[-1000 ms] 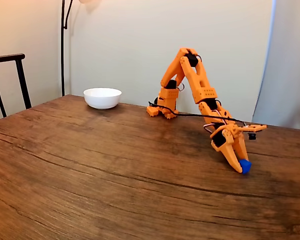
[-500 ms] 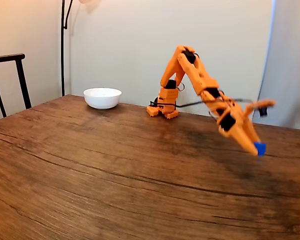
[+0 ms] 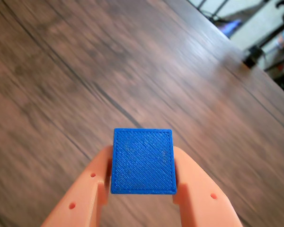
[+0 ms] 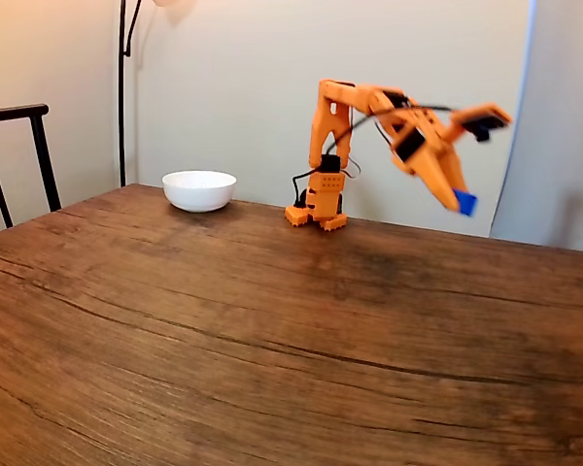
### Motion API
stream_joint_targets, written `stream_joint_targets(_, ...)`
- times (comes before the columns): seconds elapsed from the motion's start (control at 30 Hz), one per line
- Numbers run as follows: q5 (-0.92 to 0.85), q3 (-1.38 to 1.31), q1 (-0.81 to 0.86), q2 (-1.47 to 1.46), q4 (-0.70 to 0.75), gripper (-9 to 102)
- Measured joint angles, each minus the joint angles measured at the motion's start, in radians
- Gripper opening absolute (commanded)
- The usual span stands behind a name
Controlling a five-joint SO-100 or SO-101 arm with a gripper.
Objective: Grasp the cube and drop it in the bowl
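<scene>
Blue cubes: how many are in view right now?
1. The small bright-blue plastic cube is pinched in the orange hand, raised above the wooden table, right of the glossy white round bowl in the fixed view.

Looks like a home dining room: broad wood-grain table point(image 4: 223, 330), dark chair point(image 4: 19, 155) at left edge of fixed view, floor-lamp pole point(image 4: 122, 87) at upper left, plain cream wall point(image 4: 243, 78), pale curtain point(image 4: 554, 126) at right edge.
</scene>
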Motion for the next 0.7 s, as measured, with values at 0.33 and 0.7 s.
stream_joint_targets(0.33, 0.011, 0.000, 0.130, 0.216, 0.261, 8)
stream_joint_targets(0.7, 0.037, 0.018, 0.331, 0.387, 0.440, 8)
